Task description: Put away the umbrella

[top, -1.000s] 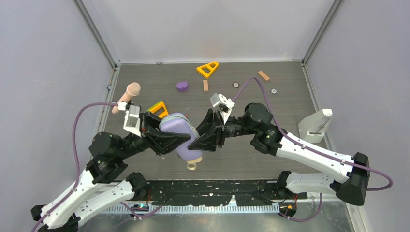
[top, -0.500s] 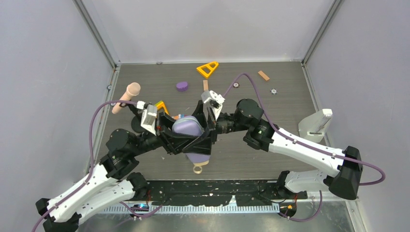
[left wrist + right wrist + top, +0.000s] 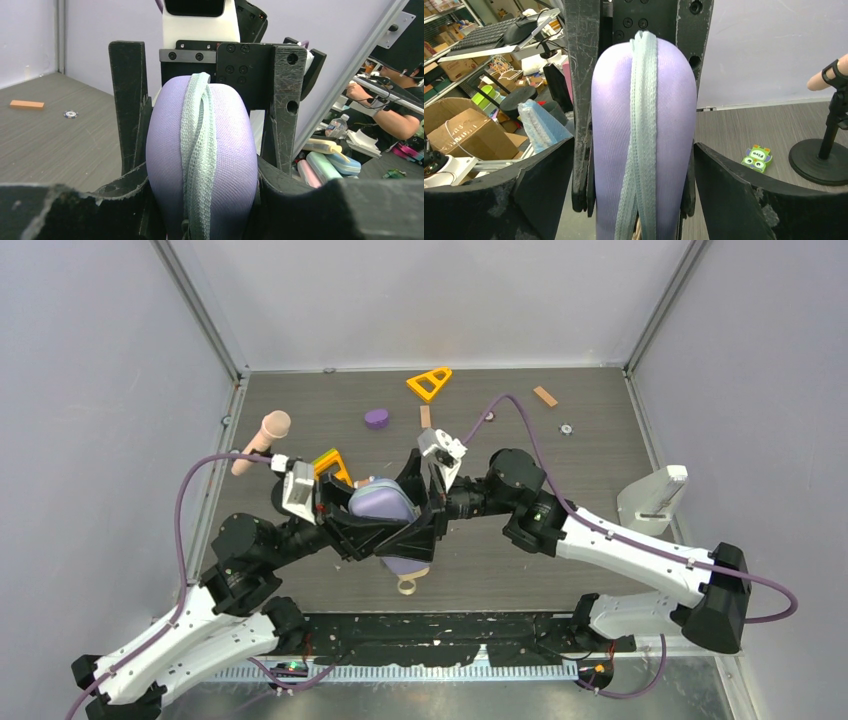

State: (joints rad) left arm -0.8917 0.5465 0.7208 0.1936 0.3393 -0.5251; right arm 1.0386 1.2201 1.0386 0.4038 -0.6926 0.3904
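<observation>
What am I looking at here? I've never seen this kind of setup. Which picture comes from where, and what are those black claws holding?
These are two robot arms bolted at the near edge of a table. The wide picture looks down from above and behind them. The other two come from small cameras, one on each wrist, so each shows its own black fingers at the bottom of the frame. Both claws meet at a lavender case with a pale mesh strip along it. The left gripper is clamped on the case. The right gripper is open, its fingers straddling the case. A tan loop hangs from the case's near end. Also on the table are a pink-headed microphone, a yellow triangle, a purple block and a small wooden block.
</observation>
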